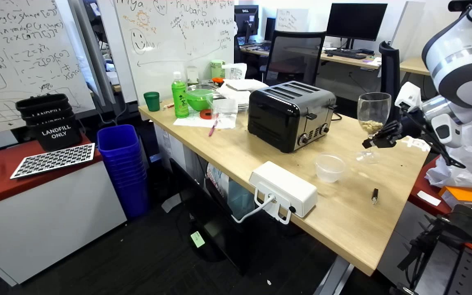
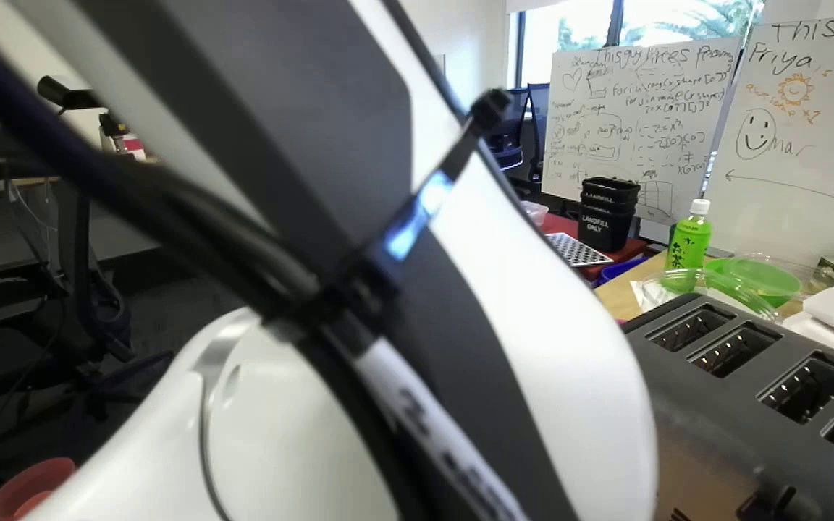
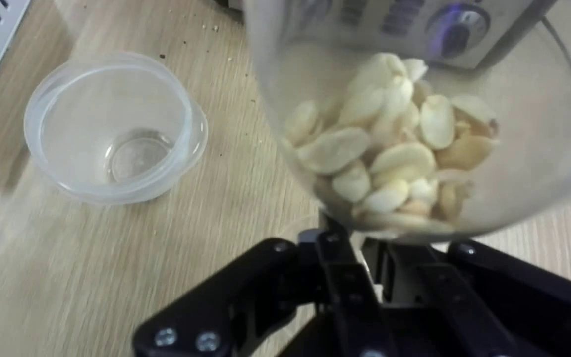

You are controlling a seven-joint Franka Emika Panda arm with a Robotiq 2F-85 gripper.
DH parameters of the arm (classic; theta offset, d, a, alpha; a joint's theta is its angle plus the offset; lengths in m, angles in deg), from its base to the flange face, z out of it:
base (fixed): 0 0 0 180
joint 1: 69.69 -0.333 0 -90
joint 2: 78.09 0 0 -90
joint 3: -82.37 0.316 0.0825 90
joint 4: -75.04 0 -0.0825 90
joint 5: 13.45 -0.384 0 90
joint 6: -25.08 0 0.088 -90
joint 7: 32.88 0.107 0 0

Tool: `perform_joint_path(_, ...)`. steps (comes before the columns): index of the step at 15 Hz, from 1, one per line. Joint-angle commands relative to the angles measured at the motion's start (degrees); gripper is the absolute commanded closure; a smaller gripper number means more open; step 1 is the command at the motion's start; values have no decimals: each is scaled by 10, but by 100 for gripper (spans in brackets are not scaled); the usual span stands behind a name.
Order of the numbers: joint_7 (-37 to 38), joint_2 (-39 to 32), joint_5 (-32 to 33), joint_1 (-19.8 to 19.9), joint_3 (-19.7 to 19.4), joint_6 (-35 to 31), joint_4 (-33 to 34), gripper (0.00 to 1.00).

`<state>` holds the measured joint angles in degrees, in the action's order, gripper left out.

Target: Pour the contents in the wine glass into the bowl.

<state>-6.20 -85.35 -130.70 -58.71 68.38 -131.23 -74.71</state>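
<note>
Currently, one hand point(image 3: 358, 243) clasps one upright wine glass point(image 1: 374, 105), many nuts point(image 3: 399, 156) inside, by its stem, near one bowl point(image 1: 330, 173).

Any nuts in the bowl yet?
No, in the wrist view the bowl shows a bare bottom, and the nuts sit in the wine glass.

Your wrist view is facing slantwise down; both exterior views are sharing the boxy black-and-steel toaster point(image 1: 290, 118), a rounded white-and-grey arm point(image 2: 525, 318) looming near in an exterior view.
</note>
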Motion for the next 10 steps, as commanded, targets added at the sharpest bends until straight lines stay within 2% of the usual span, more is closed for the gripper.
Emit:
perform_joint_path(1, -10, 30, 18, -12, 14, -80, -13, 96)
perform_joint_path(5, 4, 43, 55, -25, 34, -134, -26, 96)
perform_joint_path(10, 6, 52, 73, -45, 52, -160, -32, 96)
